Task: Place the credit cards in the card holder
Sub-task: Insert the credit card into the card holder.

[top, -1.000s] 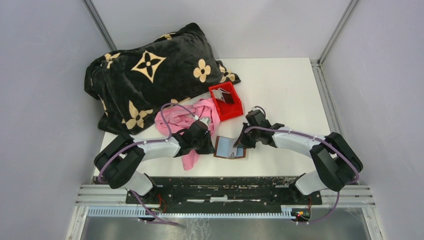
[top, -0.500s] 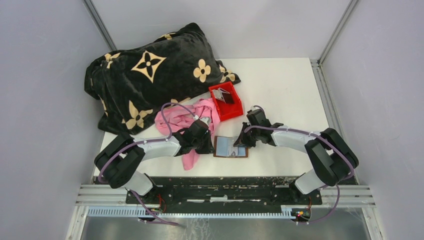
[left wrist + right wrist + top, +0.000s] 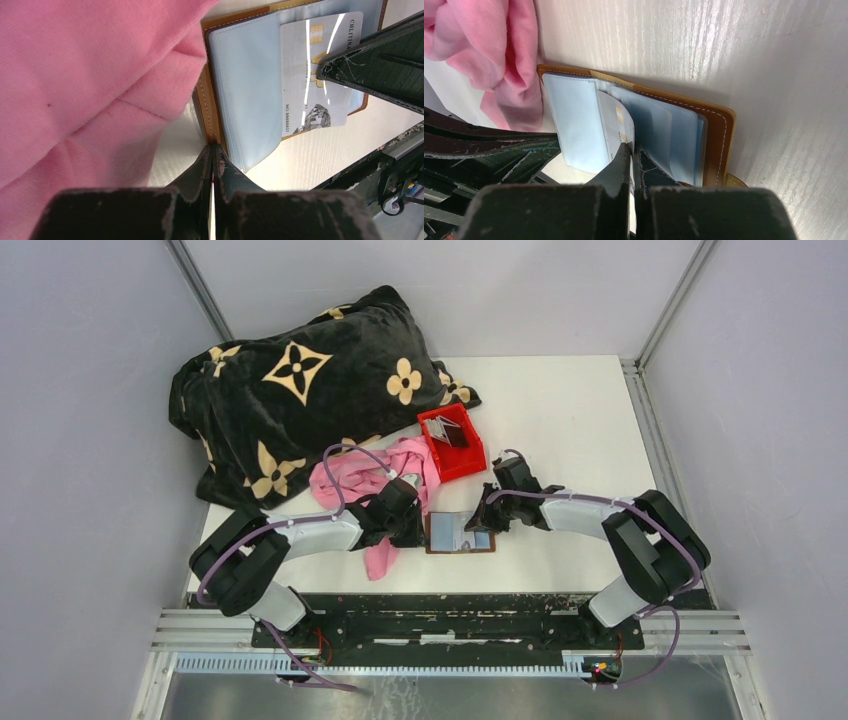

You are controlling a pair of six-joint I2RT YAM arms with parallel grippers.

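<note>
Pinching the left cover edge of the open card holder (image 3: 245,85) between fingers pressed tight together, the left gripper (image 3: 213,149) anchors it flat on the table (image 3: 774,60), evidently so that it cannot slide while a card is pushed in. The right gripper (image 3: 631,150) comes in from the opposite side of the card holder, its fingers closed on one edge of a silver card (image 3: 312,75). Gripping that edge leaves the far edge free to enter a pocket. The card lies over the pale clear pockets at the middle of the card holder and partly overhangs one edge of it. In the right wrist view its front part appears tucked behind a pocket flap, though how deep cannot be told. On this evidence, insertion of this card is under way and not complete. More cards (image 3: 446,430) lie in a red bin (image 3: 462,460) beyond the card holder. A pink cloth (image 3: 85,90) bunches against the card holder's left side, just beside the left gripper, and could snag.
</note>
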